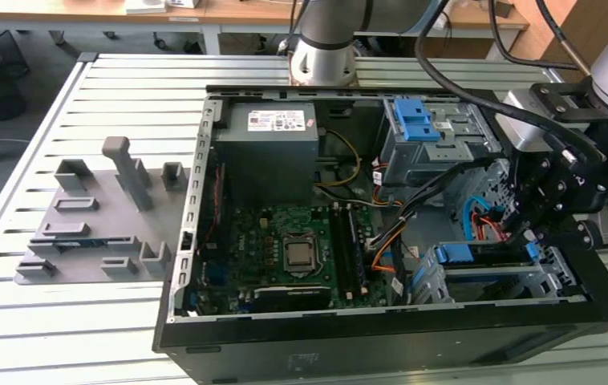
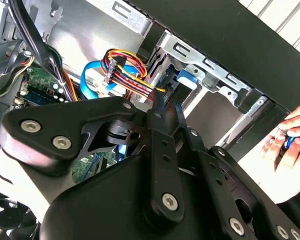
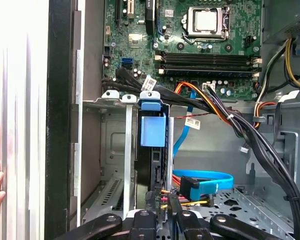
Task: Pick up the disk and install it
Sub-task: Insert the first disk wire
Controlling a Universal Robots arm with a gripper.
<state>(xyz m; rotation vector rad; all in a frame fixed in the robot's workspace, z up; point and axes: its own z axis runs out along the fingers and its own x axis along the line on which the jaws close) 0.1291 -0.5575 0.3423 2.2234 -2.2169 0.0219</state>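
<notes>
Black end effector (image 2: 162, 107) linkage with silver screws; silver-grey arm (image 1: 331, 36); black cables (image 1: 476, 92)

exterior view high above computer case (image 1: 390, 337), wrist views close inside

Table: slatted grey metal table (image 1: 47, 132), evenly lit.
Floor: grey floor (image 1: 26, 72) beyond it.
Furniture: wooden desk (image 1: 240, 12) at the back, perhaps with white legs.

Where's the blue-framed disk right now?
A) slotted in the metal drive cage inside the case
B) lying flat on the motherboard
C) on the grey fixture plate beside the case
A: in the first wrist view the disk, in its blue plastic carrier frame, stands edge-on in a slot of the grey metal drive cage.
</notes>
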